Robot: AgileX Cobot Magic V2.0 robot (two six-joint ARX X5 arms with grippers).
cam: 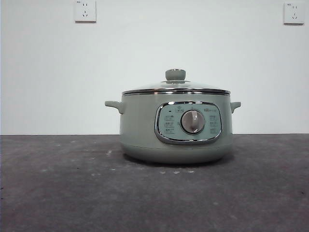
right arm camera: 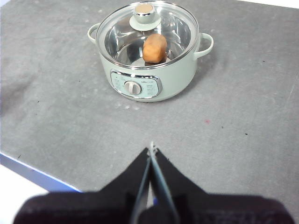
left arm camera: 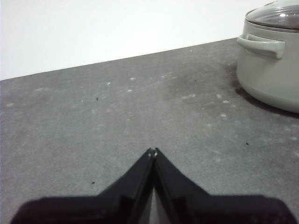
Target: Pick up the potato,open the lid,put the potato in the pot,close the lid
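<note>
The pale green pot stands on the dark table, dial facing the front camera. The glass lid with its green knob sits closed on the pot. In the right wrist view the orange-brown potato lies inside the pot under the lid. My right gripper is shut and empty, high above the table and well back from the pot. My left gripper is shut and empty, low over the table, to one side of the pot. Neither gripper shows in the front view.
The dark grey table stretches around the pot. A white wall with two sockets stands behind. The table's near edge with a blue strip shows in the right wrist view.
</note>
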